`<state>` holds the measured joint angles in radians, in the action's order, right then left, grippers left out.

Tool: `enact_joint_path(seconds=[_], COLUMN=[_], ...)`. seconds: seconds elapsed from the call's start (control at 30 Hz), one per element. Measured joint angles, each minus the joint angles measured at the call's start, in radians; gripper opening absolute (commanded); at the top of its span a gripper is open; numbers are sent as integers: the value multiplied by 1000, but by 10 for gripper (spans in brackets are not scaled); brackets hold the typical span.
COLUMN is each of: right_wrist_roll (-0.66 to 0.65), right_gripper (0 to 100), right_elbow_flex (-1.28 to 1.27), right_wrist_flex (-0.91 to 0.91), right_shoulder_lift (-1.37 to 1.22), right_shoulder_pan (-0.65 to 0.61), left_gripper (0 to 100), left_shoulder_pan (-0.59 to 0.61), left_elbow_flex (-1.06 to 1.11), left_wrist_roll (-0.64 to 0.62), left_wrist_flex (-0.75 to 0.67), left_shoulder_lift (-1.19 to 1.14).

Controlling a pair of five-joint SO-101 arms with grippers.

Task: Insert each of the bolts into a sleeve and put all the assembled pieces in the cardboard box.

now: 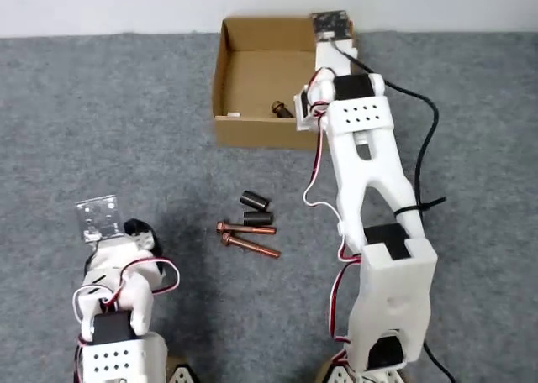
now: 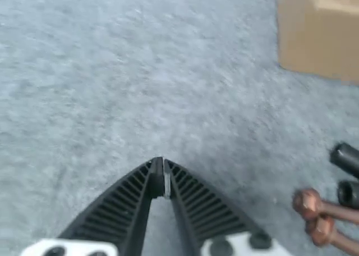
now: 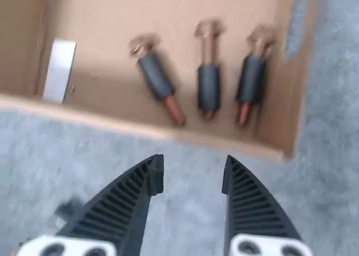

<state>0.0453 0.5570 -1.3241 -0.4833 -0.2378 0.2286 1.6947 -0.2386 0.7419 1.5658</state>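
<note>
Step in hand: three assembled pieces (image 3: 208, 90) lie in the cardboard box (image 1: 220, 72) — two pairs are not yet joined.
Right gripper (image 3: 190, 169): jaws apart, empty, above the box's near wall.
Left gripper (image 2: 159, 169): closed on nothing, over the carpet (image 2: 112, 71).
Loose parts: two bolts (image 1: 248, 228) and two sleeves (image 1: 255, 202) lie between the arms.
Next move: probably one bolt and one sleeve grasped — then lined up end to end.

Two white robot arms, side by side.
Left arm (image 1: 118, 295) folded at the table's (image 1: 101, 123) near edge, left gripper (image 2: 157, 180) closed; right arm (image 1: 370, 177) stretched toward the far edge, right gripper (image 3: 192, 172) spread.
</note>
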Motion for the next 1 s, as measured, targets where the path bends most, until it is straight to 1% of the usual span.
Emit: enact_joint_path(seconds=[0.1, 0.23, 0.33, 0.5, 0.63, 0.83, 1.0], right_wrist_roll=[-48, -135, -189, -247, -285, -296, -296], right_gripper=[161, 161, 163, 164, 163, 162, 162], right_elbow_flex=[0, 0, 0, 0, 0, 0, 0], right_wrist_flex=[-92, -221, -269, -279, -279, -216, -212], right_shoulder_lift=[12, 14, 14, -11, -91, -178, -218], right_shoulder_pan=[-38, -106, -166, -256, -295, -299, -318], left_gripper=[5, 5, 5, 5, 5, 5, 5], left_shoulder_pan=[37, 48, 46, 46, 46, 46, 46], left_elbow_flex=[0, 0, 0, 0, 0, 0, 0], left_wrist_roll=[0, 0, 0, 0, 0, 0, 0], left_wrist_flex=[-14, -20, -20, -20, -20, -20, -20], left_shoulder_lift=[0, 0, 0, 0, 0, 0, 0])
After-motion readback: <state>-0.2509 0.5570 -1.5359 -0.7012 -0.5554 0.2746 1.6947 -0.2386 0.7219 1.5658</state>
